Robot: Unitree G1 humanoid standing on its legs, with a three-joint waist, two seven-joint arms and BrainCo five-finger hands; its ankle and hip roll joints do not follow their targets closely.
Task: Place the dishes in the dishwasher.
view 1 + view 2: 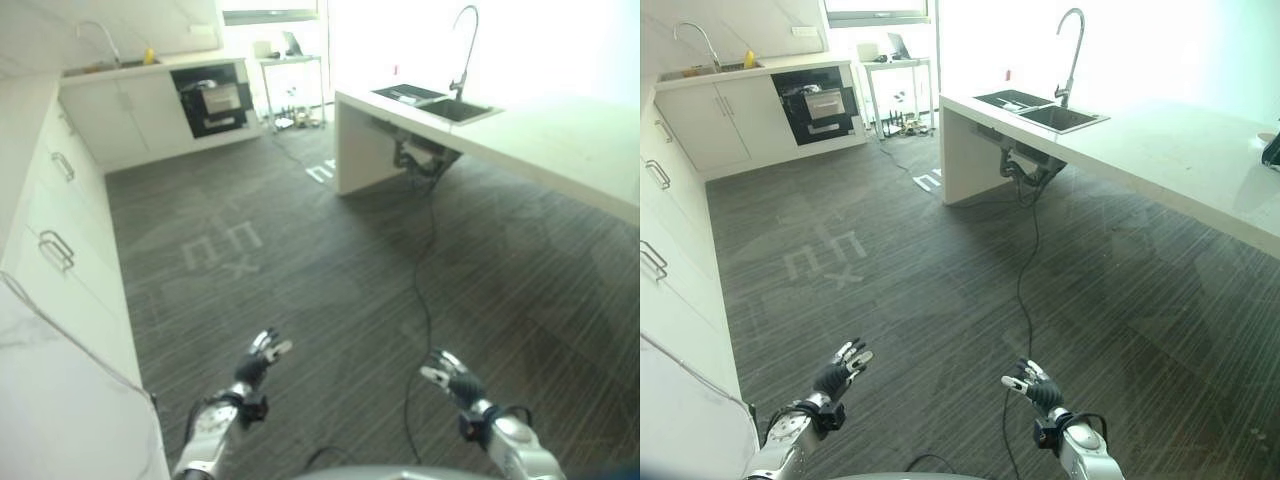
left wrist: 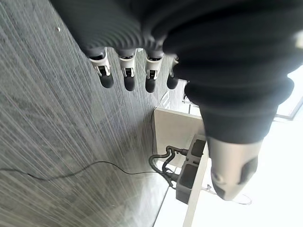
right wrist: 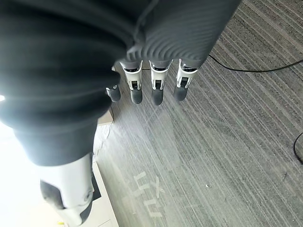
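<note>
Strong daylight from far window, blown out over worktop w/ glare; left eye view hazy; floor evenly lit.

A dark grey carpet floor with fine stripes fills the room, with pale markings on it to the left of centre. Along the left runs a row of white cabinets with metal handles. At the far left stands a white counter with a curved tap. On the right, a long white island counter carries a dark sink and tall arched tap. Bright daylight comes from the far windows.
</note>
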